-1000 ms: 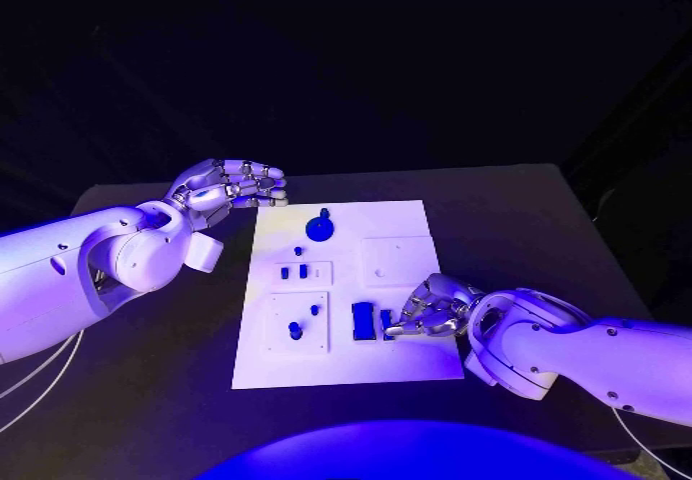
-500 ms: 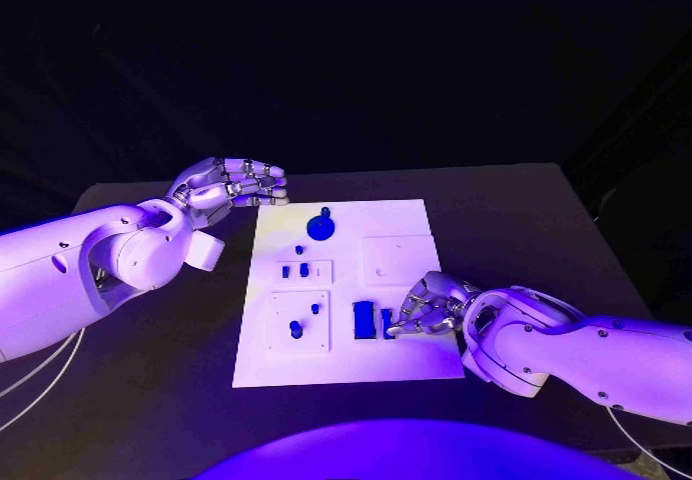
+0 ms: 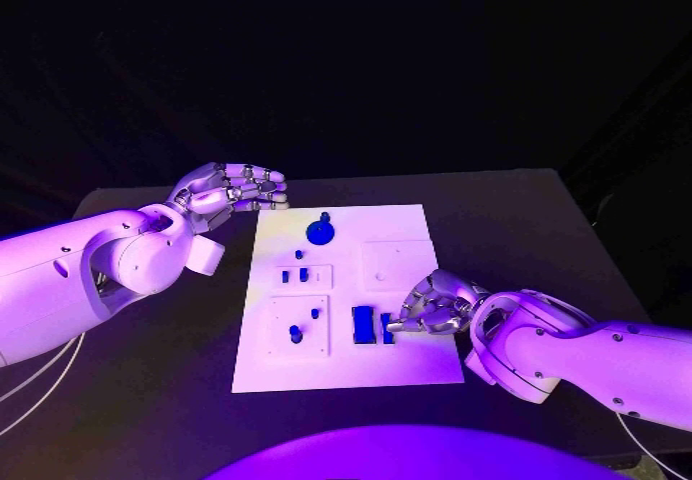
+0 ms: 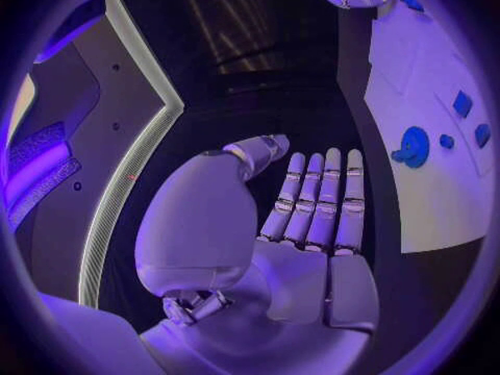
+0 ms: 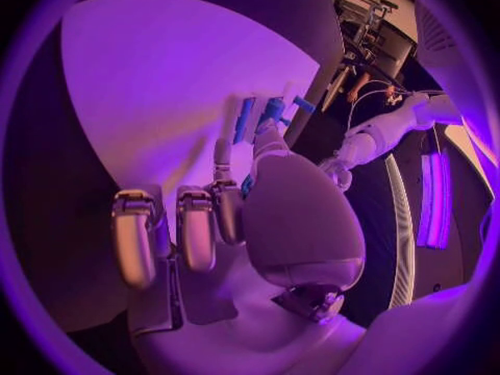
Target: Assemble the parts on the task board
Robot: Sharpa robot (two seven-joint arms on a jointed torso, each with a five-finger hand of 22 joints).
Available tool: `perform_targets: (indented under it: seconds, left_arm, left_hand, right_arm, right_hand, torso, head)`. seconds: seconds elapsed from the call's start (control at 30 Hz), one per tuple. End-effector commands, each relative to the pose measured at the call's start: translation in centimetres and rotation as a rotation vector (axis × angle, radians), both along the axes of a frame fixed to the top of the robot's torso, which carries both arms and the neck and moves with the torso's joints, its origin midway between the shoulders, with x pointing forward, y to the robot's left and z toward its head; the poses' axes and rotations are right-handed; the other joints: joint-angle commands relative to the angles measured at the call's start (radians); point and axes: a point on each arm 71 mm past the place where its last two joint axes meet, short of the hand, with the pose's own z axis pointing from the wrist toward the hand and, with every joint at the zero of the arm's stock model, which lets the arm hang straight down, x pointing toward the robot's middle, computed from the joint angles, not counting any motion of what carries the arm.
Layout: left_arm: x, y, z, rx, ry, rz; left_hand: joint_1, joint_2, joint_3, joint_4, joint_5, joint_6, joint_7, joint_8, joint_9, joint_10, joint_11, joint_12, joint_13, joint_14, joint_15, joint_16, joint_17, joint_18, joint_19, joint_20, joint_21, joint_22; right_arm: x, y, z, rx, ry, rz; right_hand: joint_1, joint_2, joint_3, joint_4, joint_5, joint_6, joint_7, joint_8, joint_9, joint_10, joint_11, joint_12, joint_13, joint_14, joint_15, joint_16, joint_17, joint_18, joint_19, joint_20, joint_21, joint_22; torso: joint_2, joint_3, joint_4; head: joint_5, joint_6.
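The right hand (image 3: pixel 433 305) has its fingers (image 5: pixel 198 225) curled down over the near right part of the flat white rectangular task board (image 3: pixel 411 350), their tips at a small upright blue part (image 3: pixel 388 325) that stands there. Whether they actually pinch that part cannot be told; in the right wrist view the fingertips meet beside narrow blue pieces (image 5: pixel 273 108) rising from the board (image 5: pixel 157 100). Just beside that upright part, toward the board's middle, stands a larger dark blue rectangular block (image 3: pixel 364 321).

The left hand (image 3: pixel 228 187) hovers off the board's far left corner, above the dark worktop (image 3: pixel 548 230), holding nothing. In the left wrist view its fingers (image 4: pixel 317 196) lie straight and side by side with the thumb set apart.

On the board's far end lies a round blue knob-like part (image 3: pixel 320 229). Nearer the middle, a raised white square (image 3: pixel 304 274) carries two small blue pieces (image 3: pixel 294 274). Another raised square on the near left (image 3: pixel 297 322) carries two more blue pieces (image 3: pixel 297 335).
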Motion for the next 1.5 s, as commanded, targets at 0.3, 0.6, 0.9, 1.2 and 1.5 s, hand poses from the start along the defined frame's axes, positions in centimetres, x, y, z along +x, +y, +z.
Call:
perform_targets:
  seconds: [0.3,0.6,0.9,1.2,1.5]
  left_arm:
    - [0.4,0.4,-1.2,-0.074,-0.016,0.118]
    - [2.2,1.2,-2.2,-0.113,-0.042,0.270]
    - [4.5,1.5,-3.4,-0.119,-0.054,0.378]
    - [3.7,0.2,-3.7,-0.075,-0.029,0.338]
    - [0.5,-3.2,-4.1,-0.027,-0.034,0.422]
  left_hand:
    - [-0.002,0.009,-0.004,0.013,0.003,0.001,0.036,0.006,-0.002,0.047,-0.014,0.006,0.001,0.041,-0.007,0.000,0.011,0.001,0.026,-0.001,-0.020,-0.012]
    - [-0.016,-0.006,-0.002,0.036,-0.005,-0.018,0.003,-0.008,-0.012,0.126,-0.027,-0.051,-0.002,0.048,-0.009,-0.087,0.008,0.002,0.053,-0.002,-0.047,-0.030]
    - [-0.008,-0.003,-0.055,0.051,-0.009,-0.011,-0.004,-0.022,-0.032,0.103,-0.001,-0.168,-0.002,0.013,0.016,-0.200,-0.007,-0.007,0.046,0.002,-0.099,-0.041]
    - [-0.614,0.183,-0.617,-0.014,-0.294,-0.797,-0.205,-0.345,-0.252,-0.803,-0.209,-0.337,-0.064,-0.768,-0.168,-0.494,-0.118,-0.178,-0.755,-0.287,-0.223,-0.107]
    - [-1.320,0.183,-0.617,-0.014,-0.294,-0.797,-0.205,-0.345,-0.252,-0.803,-0.209,-0.337,-0.064,-0.768,-0.168,-0.494,-0.118,-0.178,-0.755,-0.287,-0.223,-0.107]
  right_arm:
    - [6.9,-3.2,2.5,0.434,-0.145,-0.130]
    - [13.7,-6.2,3.4,0.590,-0.256,-0.265]
    - [17.4,-5.5,3.4,0.684,-0.289,-0.266]
    - [16.3,-4.8,3.3,0.645,-0.302,-0.328]
    - [12.2,-1.2,4.3,0.846,-0.313,-0.406]
  right_hand:
    - [0.136,0.043,0.054,-0.007,0.028,-0.107,0.056,-0.065,-0.015,-0.166,0.062,-0.469,0.004,0.012,0.058,-0.169,0.060,0.093,-0.093,0.052,-0.547,0.098]
    - [0.263,0.076,0.129,-0.015,0.063,-0.193,0.115,-0.098,-0.101,-0.433,0.129,-1.139,-0.669,-0.430,0.140,-0.982,-0.597,0.178,-0.425,0.136,-1.423,-0.435]
    - [0.251,0.041,0.231,-0.009,0.056,-0.160,0.116,-0.192,-0.214,-0.428,0.178,-1.305,-1.116,-0.439,0.203,-1.367,-0.872,0.178,-0.507,0.208,-1.502,-0.912]
    - [-0.446,0.156,0.069,-0.295,-0.052,-1.052,-0.063,-0.337,-0.577,-1.467,0.020,-1.385,-1.308,-1.465,0.084,-1.568,-1.307,-0.007,-1.466,-0.025,-1.565,-1.307]
    - [-1.260,0.156,0.069,-0.295,-0.052,-1.052,-0.063,-0.337,-0.577,-1.467,0.020,-1.385,-1.308,-1.465,0.084,-1.568,-1.307,-0.007,-1.466,-0.025,-1.565,-1.307]
  torso:
    - [-0.042,-0.0199,-0.0212]
    - [-0.065,-0.0217,-0.0298]
    - [-0.081,-0.0164,-0.0315]
    - [-0.087,-0.0143,-0.0211]
    - [-0.111,-0.0042,-0.0017]
  head:
    - [0.013,0.027]
    - [0.041,0.110]
    - [0.059,0.142]
    - [0.051,0.165]
    - [0.044,0.237]
